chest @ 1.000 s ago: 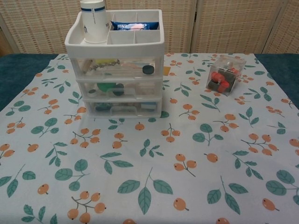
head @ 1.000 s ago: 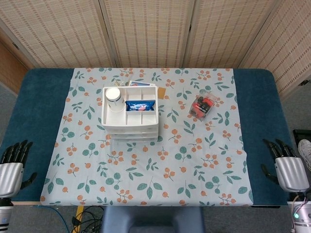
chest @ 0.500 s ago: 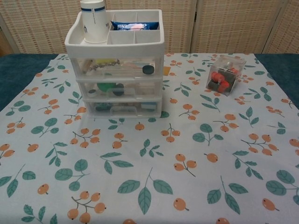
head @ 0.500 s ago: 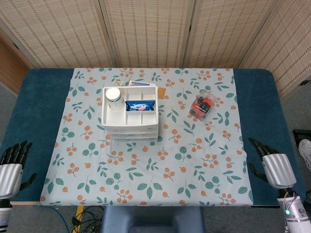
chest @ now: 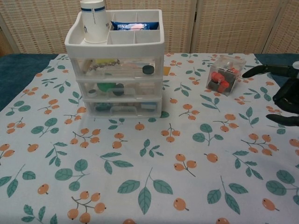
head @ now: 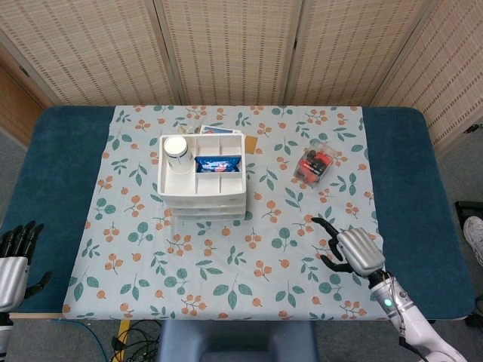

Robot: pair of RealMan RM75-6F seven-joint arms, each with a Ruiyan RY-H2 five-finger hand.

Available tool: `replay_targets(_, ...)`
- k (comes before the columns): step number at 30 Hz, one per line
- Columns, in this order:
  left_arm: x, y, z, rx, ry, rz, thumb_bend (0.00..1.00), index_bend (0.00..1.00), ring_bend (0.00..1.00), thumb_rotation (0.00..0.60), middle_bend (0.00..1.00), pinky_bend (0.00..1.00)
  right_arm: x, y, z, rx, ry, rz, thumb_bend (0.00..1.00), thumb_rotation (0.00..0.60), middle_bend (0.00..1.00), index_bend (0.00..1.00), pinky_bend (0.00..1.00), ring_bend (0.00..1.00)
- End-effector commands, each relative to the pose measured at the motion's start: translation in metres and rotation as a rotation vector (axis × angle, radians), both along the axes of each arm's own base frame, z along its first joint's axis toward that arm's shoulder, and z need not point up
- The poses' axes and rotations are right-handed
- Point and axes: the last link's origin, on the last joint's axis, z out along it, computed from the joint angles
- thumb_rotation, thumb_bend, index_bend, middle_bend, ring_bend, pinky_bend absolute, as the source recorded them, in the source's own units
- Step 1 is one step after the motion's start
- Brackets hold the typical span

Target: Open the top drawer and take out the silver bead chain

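Observation:
A white three-drawer organizer [head: 202, 188] [chest: 117, 70] stands on the patterned cloth, left of centre. Its clear top drawer [chest: 119, 68] is closed, and the silver bead chain [chest: 103, 66] shows through its front. My right hand [head: 349, 248] [chest: 280, 91] is open over the cloth at the front right, well clear of the organizer, fingers spread and pointing left. My left hand [head: 15, 260] rests open at the table's front left corner, holding nothing; the chest view does not show it.
A white cup [head: 176, 151] [chest: 92, 21] and a blue packet [head: 218, 164] [chest: 134, 25] sit in the organizer's top tray. A clear box with red parts [head: 315, 164] [chest: 225, 74] lies to the right. Folding screens stand behind the table.
My right hand has moved left from the table's right edge onto the cloth and now shows in the chest view. The left hand has barely moved. The drawers are unchanged.

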Motion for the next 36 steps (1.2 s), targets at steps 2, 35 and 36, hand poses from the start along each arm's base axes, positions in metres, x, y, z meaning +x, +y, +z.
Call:
replay_targets(2,-0.001,0.001,0.003,0.001,0.007,0.005,0.24,0.07,0.05,0.600,0.07,0.08,0.032,-0.019,-0.034,0.164,-0.195,-0.067,0.43,0.600,0.93,0.12,1.00,1.00)
replay_targets(35,0.000,0.003,0.012,-0.014,0.003,0.008,0.24,0.07,0.05,0.600,0.07,0.08,0.165,-0.069,-0.148,0.560,-0.611,-0.125,0.58,0.600,0.93,0.00,1.00,1.00)
replay_targets(36,0.000,0.003,0.013,-0.014,0.004,0.011,0.24,0.07,0.05,0.600,0.07,0.08,0.167,-0.070,-0.149,0.559,-0.615,-0.123,0.58,0.600,0.93,0.00,1.00,1.00)
